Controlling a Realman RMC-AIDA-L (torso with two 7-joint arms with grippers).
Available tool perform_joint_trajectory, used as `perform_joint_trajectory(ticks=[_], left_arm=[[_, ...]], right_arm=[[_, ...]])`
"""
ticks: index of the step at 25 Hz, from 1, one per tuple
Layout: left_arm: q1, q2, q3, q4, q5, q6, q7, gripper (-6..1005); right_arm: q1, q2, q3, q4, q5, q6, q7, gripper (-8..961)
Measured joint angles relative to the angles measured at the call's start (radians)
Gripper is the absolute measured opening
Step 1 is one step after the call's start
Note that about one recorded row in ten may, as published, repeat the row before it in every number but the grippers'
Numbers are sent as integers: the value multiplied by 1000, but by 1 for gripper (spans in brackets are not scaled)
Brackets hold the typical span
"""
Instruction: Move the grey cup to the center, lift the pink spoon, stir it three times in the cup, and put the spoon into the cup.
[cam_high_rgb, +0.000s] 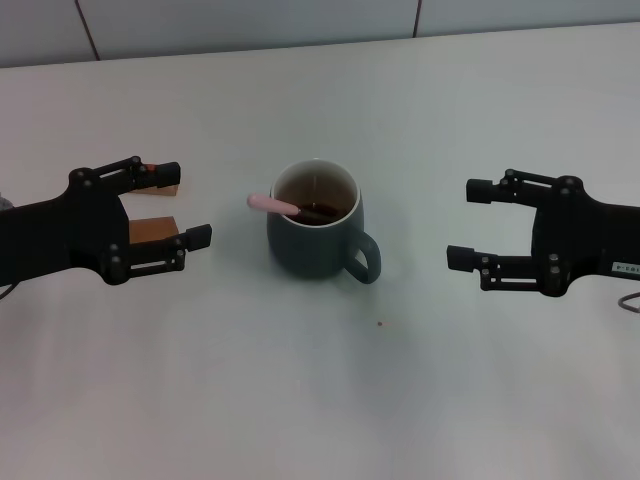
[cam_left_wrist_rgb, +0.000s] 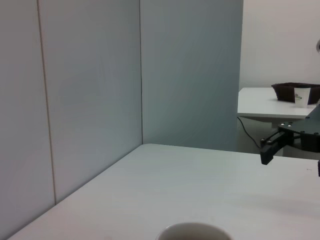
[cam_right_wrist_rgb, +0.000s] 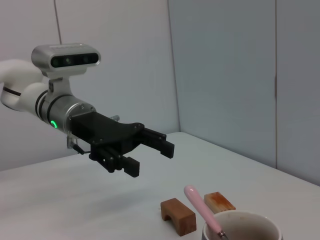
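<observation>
The grey cup (cam_high_rgb: 318, 231) stands upright at the middle of the white table, handle toward the front right, with dark brown liquid inside. The pink spoon (cam_high_rgb: 272, 204) rests in the cup, its pink handle sticking out over the left rim. The cup's rim (cam_right_wrist_rgb: 242, 227) and the spoon (cam_right_wrist_rgb: 200, 206) also show in the right wrist view; the left wrist view shows only a sliver of the cup's rim (cam_left_wrist_rgb: 192, 232). My left gripper (cam_high_rgb: 190, 204) is open and empty left of the cup. My right gripper (cam_high_rgb: 465, 224) is open and empty to its right.
Two small orange-brown wooden blocks (cam_high_rgb: 152, 229) lie on the table by my left gripper; they also show in the right wrist view (cam_right_wrist_rgb: 178, 215). A wall panel runs along the table's far edge. A tiny dark speck (cam_high_rgb: 379, 323) lies in front of the cup.
</observation>
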Motion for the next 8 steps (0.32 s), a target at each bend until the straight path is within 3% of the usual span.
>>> perform_joint_trajectory(ticks=[8], left_arm=[[4,-1,-6,-16,-2,-2,2,805]], right_arm=[[-1,0,-3,2,-2,0,0,820]])
